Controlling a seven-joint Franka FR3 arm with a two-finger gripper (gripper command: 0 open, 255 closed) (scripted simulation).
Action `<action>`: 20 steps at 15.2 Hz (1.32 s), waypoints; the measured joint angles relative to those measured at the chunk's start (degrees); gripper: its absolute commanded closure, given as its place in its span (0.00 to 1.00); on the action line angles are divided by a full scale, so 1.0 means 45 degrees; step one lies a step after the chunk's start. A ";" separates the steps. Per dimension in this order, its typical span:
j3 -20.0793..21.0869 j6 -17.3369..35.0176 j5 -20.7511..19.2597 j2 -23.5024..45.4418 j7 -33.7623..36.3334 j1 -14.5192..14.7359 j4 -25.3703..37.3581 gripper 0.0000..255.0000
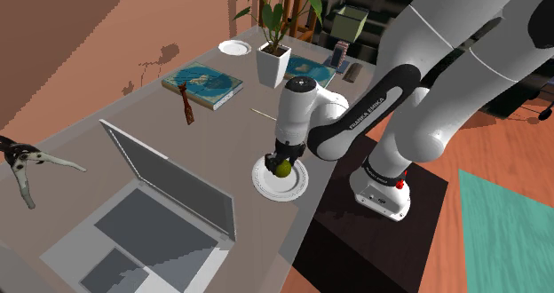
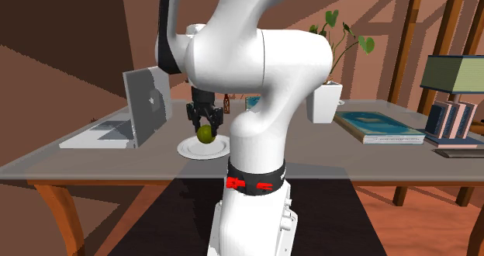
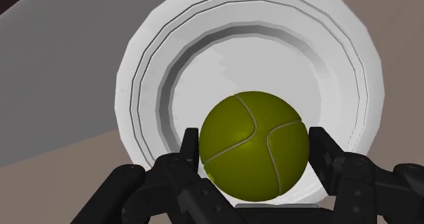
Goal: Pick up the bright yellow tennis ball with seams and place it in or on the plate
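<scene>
Wrist view: the claw (image 3: 254, 138) is closed snugly on the olive-yellow tennis ball (image 3: 253, 148), holding it just above the white plate (image 3: 143, 60). The ball is round, and its pale seams curve across the side facing the camera. The plate lies on the tabletop (image 1: 222, 131) beside the open laptop (image 1: 169, 202).

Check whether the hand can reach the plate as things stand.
Likely yes: the hand, shut on the tennis ball, hangs directly over the plate, and nothing lies between them.

You see the black two-finger gripper (image 2: 205, 126) clasping the yellow-green seamed tennis ball (image 2: 205, 134) just above the round white plate (image 2: 186, 149).
</scene>
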 measured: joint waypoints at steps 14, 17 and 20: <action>0.0147 0.0565 -0.0230 0.0512 0.0203 -0.0145 -0.0048 0.00; -0.0057 -0.0341 0.0137 -0.0360 -0.0078 0.0105 0.0044 0.00; -0.0355 -0.1783 0.0444 -0.1639 -0.0337 0.0382 0.0210 0.00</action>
